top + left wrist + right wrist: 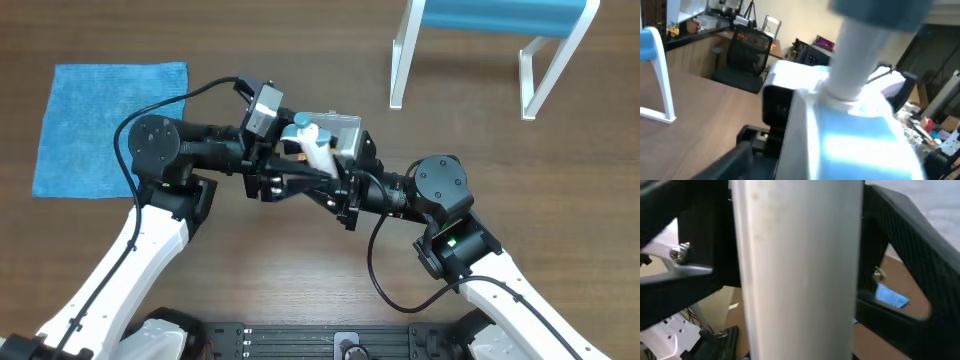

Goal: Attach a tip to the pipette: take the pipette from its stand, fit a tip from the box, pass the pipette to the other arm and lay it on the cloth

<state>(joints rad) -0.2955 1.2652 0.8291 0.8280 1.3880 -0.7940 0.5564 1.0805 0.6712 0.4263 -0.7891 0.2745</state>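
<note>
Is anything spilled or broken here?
Nothing stands out. The cloth lies flat, the stand is upright, and the pipette is held, not dropped. Nothing looks spilled.

In the top view the tip box point(345, 125) lies mostly hidden beneath the two arms where they meet, and the pipette point(312, 143) shows just its blue cap and a short white stretch of body, its lower end covered. The stand point(500, 15) is cut off by the top edge. In both wrist views the pipette sits so close that it blurs, and its ends run past the picture edges.
</note>
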